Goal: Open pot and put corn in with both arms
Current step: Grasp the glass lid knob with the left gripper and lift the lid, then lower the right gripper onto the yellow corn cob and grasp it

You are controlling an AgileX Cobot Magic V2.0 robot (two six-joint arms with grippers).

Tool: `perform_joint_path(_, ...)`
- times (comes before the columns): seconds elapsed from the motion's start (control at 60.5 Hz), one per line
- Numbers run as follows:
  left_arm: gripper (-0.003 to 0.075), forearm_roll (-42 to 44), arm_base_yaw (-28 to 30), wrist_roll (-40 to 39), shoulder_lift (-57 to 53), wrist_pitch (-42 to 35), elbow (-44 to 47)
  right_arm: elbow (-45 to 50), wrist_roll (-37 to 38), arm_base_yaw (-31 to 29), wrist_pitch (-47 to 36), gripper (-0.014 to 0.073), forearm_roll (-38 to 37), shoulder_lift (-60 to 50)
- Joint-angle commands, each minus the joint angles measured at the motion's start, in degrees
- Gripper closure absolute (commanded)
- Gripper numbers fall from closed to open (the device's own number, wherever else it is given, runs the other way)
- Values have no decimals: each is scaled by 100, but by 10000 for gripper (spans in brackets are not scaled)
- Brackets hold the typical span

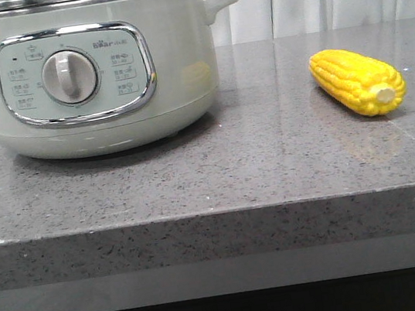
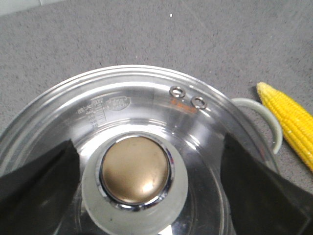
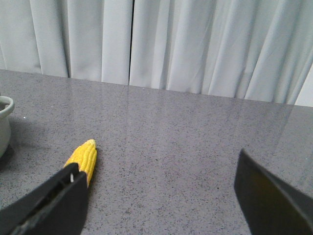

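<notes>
The pot (image 1: pixel 93 71) stands on the grey counter (image 1: pixel 272 169) with its glass lid (image 2: pixel 146 107) on. The corn (image 1: pixel 358 80) lies well to its right. The left gripper (image 2: pixel 146 181) spreads wide around the lid knob (image 2: pixel 135 171), gripping nothing. The right gripper (image 3: pixel 161 205) hangs wide open and empty near the corn.

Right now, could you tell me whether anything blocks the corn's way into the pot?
Yes: the glass lid covers the pot. The open left claw straddles its knob; the corn lies beside the pot.
</notes>
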Motion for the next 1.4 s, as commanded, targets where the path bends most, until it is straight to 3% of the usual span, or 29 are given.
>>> perform_joint_path(0.0,151,-82,-38,-44,-104,-355,-220,-205,-29,-26,-419,-30,-38,97)
perform_joint_path(0.248,183,-82,-12,-44,-49,-367,-220,-205,-29,-21,-419,-30,-38,97)
perform_joint_path(0.496,369,-60,-12,-44,-49,-354,-220,-205,-29,1,-419,-30,-38,97)
perform_joint_path(0.678,445,-60,-12,-44,-49,-354,-220,-205,-29,14,-414,-30,-38,97)
perform_joint_path(1.14,458,-50,-12,-44,-387,-353,-695,-205,-29,14,-414,-30,-38,97)
perform_joint_path(1.388,458,-50,-24,24,-1121,-229,-323,-205,-29,14,-393,-30,-38,97)
